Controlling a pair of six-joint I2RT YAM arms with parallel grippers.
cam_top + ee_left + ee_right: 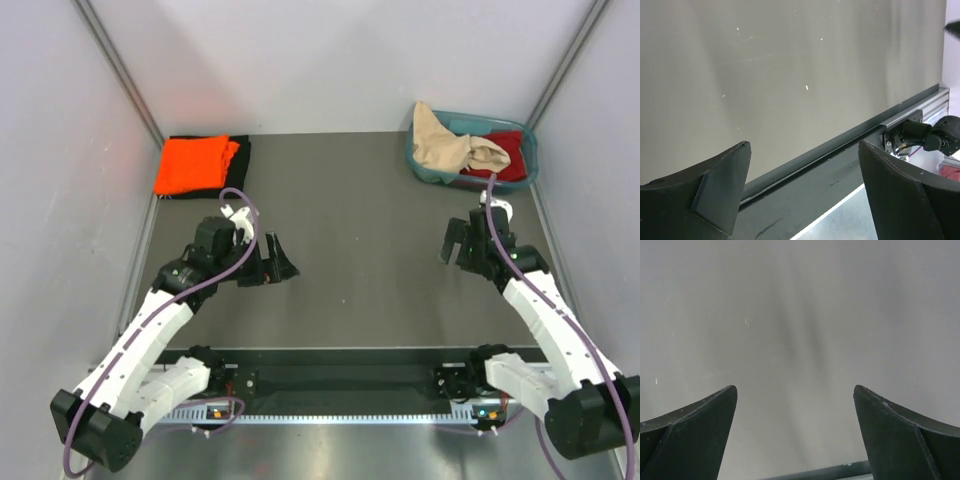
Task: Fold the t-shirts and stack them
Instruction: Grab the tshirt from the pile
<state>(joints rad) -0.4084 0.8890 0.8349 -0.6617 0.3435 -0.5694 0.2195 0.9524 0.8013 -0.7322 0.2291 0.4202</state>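
Observation:
A folded bright orange t-shirt (190, 165) lies on a folded black t-shirt (240, 158) at the back left of the table. At the back right, a crumpled beige-tan t-shirt (450, 150) hangs over the rim of a teal tub, with a dark red t-shirt (510, 162) under and behind it. My left gripper (283, 258) (804, 145) hovers open over the bare mat left of centre, nothing between its fingers. Just in front of the tub, my right gripper (462, 250) (795, 388) is open too, and only bare mat shows between its fingers.
The teal tub (422, 170) stands in the back right corner. Grey walls close in the dark mat (360, 230) on three sides. A metal rail (840, 145) runs along the near edge, and the right arm's base (940, 136) sits on it.

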